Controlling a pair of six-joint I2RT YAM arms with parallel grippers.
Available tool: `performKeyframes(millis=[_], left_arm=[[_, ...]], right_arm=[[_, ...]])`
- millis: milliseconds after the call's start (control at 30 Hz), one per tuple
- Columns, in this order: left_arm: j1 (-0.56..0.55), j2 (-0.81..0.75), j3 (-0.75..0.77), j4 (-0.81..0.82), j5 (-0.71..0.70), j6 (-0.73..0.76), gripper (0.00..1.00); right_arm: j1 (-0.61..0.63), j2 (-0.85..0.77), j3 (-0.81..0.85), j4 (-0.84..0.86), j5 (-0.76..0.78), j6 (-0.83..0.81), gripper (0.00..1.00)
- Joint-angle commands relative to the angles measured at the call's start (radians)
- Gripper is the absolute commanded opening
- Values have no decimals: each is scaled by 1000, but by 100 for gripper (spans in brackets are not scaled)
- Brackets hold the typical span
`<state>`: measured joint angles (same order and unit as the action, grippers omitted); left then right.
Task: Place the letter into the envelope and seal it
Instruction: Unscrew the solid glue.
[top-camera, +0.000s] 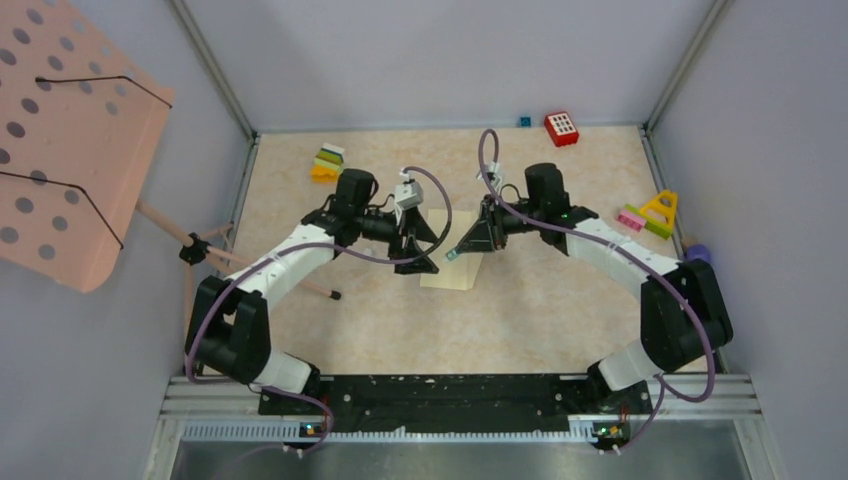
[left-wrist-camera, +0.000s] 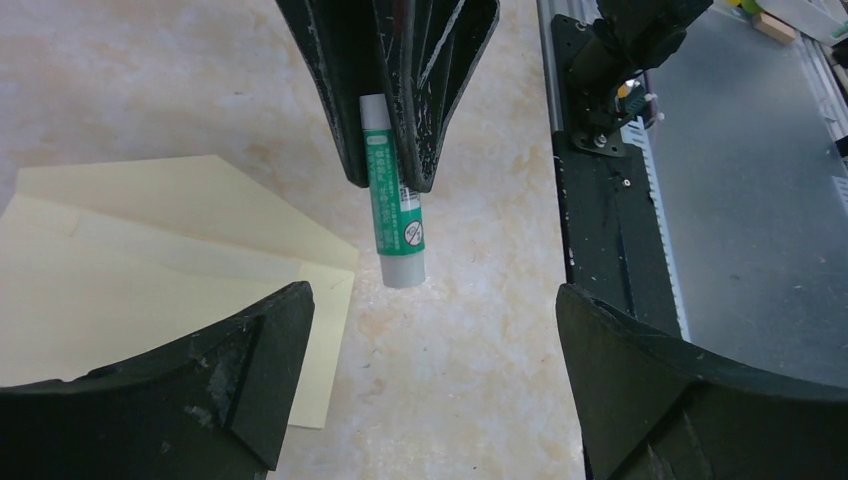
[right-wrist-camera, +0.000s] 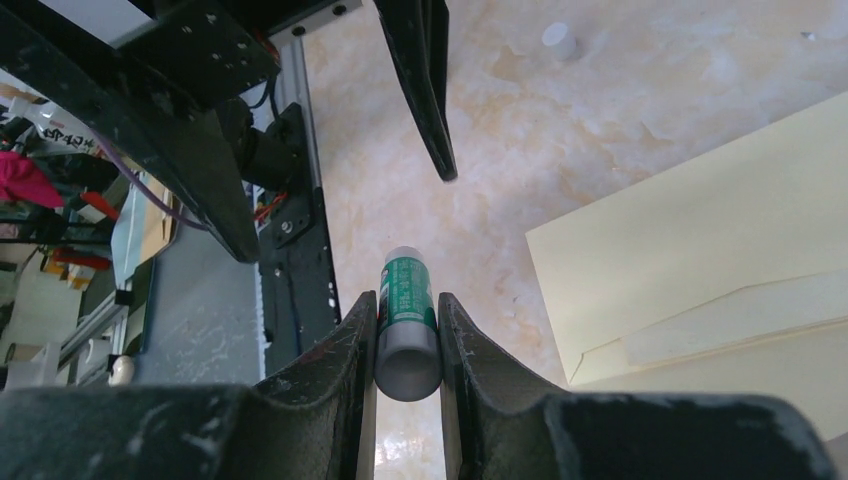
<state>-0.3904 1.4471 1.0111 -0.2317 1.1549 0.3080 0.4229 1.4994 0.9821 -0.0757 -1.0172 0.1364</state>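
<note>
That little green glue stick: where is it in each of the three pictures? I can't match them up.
Top external: the glue stick is just left of centre, at the tip of the right gripper.
Left wrist: top centre, hanging between two dark fingers.
Right wrist: bottom centre, clamped between that camera's own fingers.
Shared landmark: the pale yellow envelope, lying close to the stick in every view.

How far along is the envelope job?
Done: no letter in sight, possibly already inside the envelope; its flap lies open. In hand: right gripper shut on the glue stick near the envelope, left gripper open. Left: glue the flap, fold, seal.
</note>
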Motion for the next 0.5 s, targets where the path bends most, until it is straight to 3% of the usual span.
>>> performKeyframes(millis=[0,200,467], left_arm=[[-39,32,-1,111,-5,-116,94],[-53,42,-28,219,-41,-217,84],[-80,43,-30,224,-35,-235,70]], right_arm=[[21,4,7,133,-54,77,0],[20,32,-23,262,-97,209,0],[21,77,-37,356,-123,307,0]])
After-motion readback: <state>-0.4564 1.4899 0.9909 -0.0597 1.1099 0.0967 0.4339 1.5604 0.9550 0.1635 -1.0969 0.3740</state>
